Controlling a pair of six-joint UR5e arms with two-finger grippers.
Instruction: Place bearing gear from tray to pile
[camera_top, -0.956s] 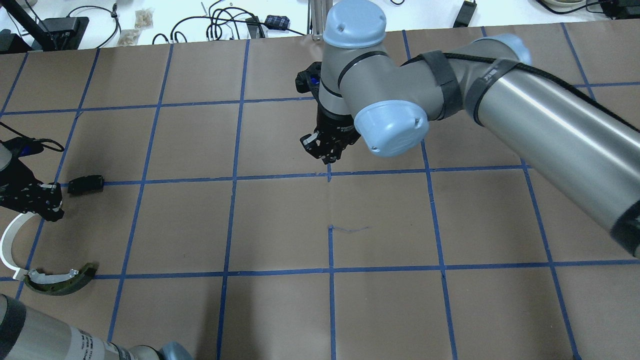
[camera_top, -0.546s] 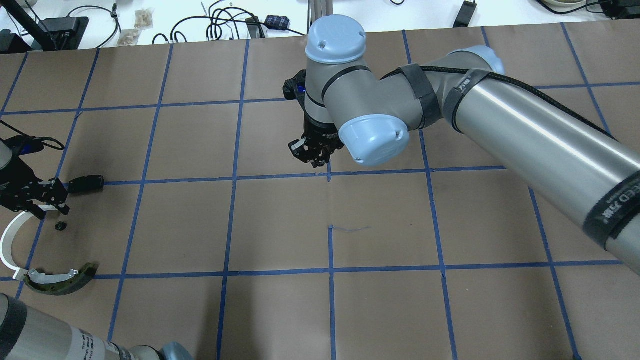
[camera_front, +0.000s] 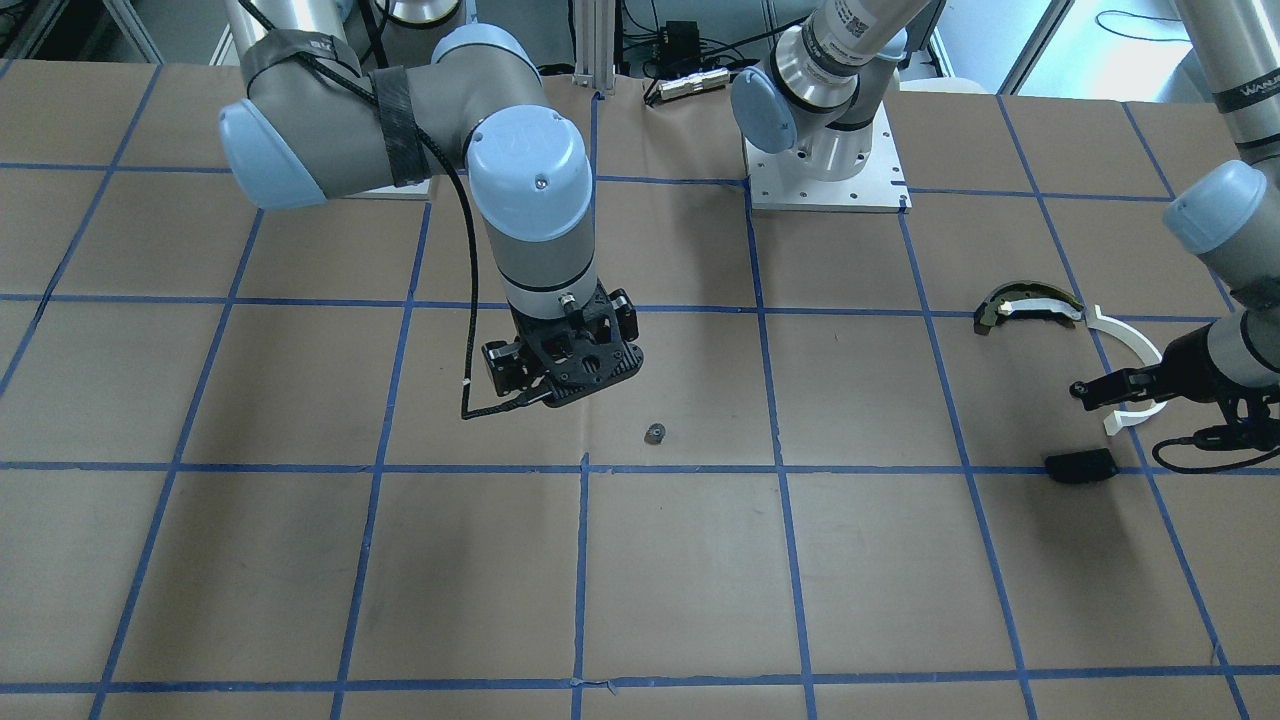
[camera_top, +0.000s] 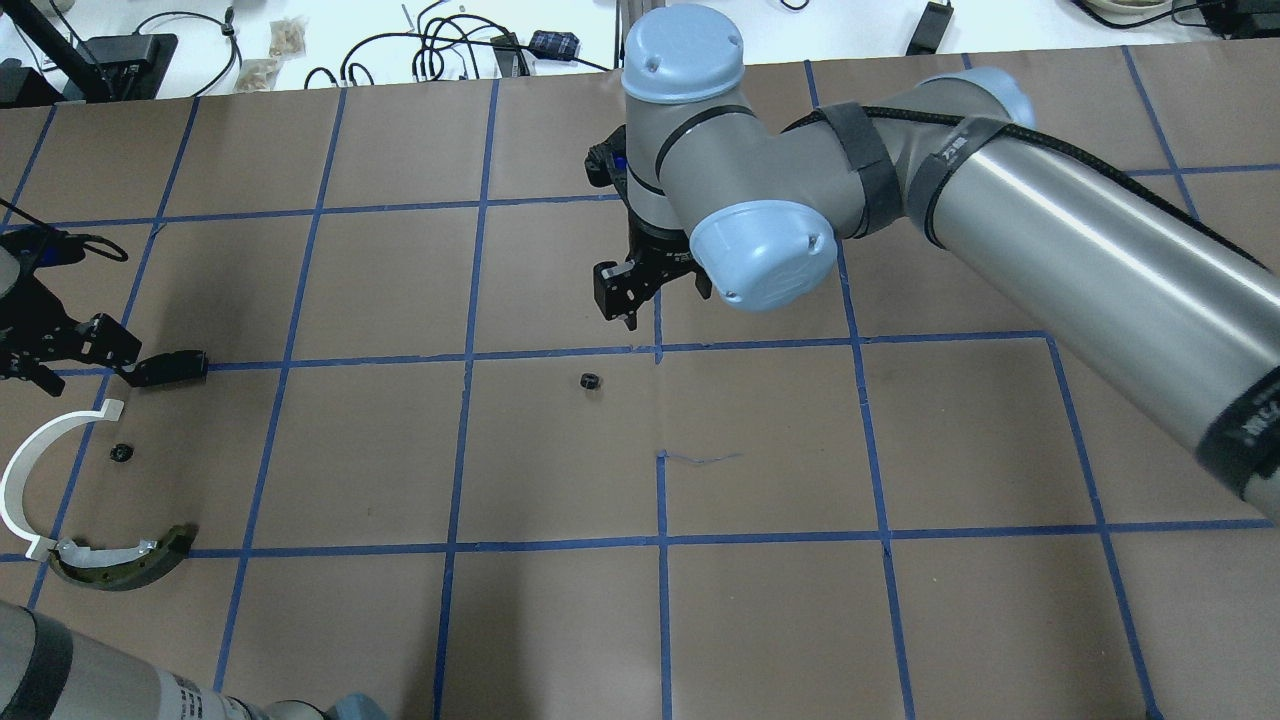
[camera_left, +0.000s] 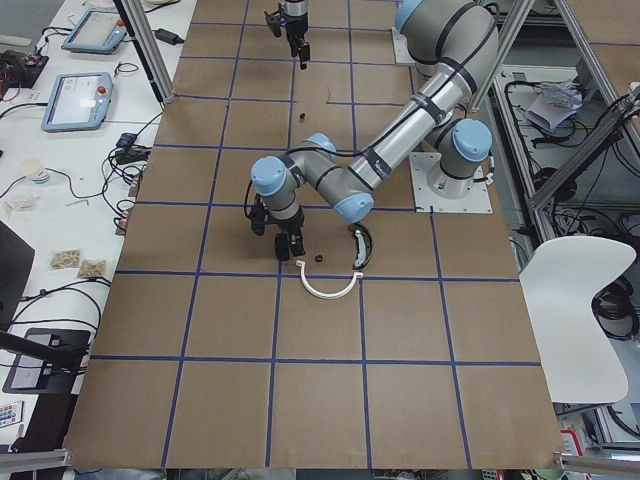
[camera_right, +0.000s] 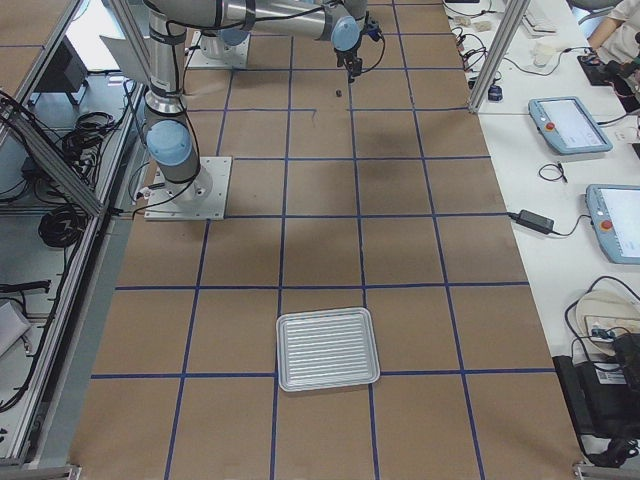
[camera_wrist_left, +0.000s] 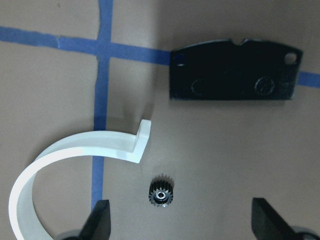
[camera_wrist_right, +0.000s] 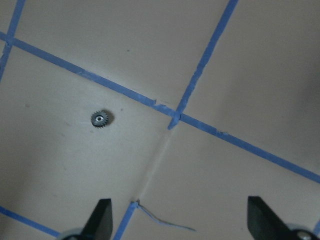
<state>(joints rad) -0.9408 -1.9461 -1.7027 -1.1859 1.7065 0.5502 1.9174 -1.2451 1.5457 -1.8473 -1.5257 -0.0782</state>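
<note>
There's a gear (camera_wrist_left: 160, 192) low in the left wrist view, just under the hooked end of the white arc (camera_wrist_left: 75, 155) and not touching it. The black plate (camera_wrist_left: 235, 70) lies above it across the tape line. So this one is in the pile at the left edge of the overhead frame, with the curved piece (camera_top: 125, 555) lower down.

The left gripper (camera_wrist_left: 182, 224) hangs right over it, fingers wide apart and holding nothing. I'd guess they're spread that way to stay clear of the gear.

A second gear (camera_top: 590, 381) lies alone near the middle of the overhead frame, just below a tape line and well apart from the pile. The right gripper (camera_wrist_right: 180, 220) hovers up and to the right of it, fingers also apart and empty. My read is that spot is a halfway drop the left arm can reach.

The tray (camera_right: 328, 349) shows only low-centre in the right side view, far from both arms.
</note>
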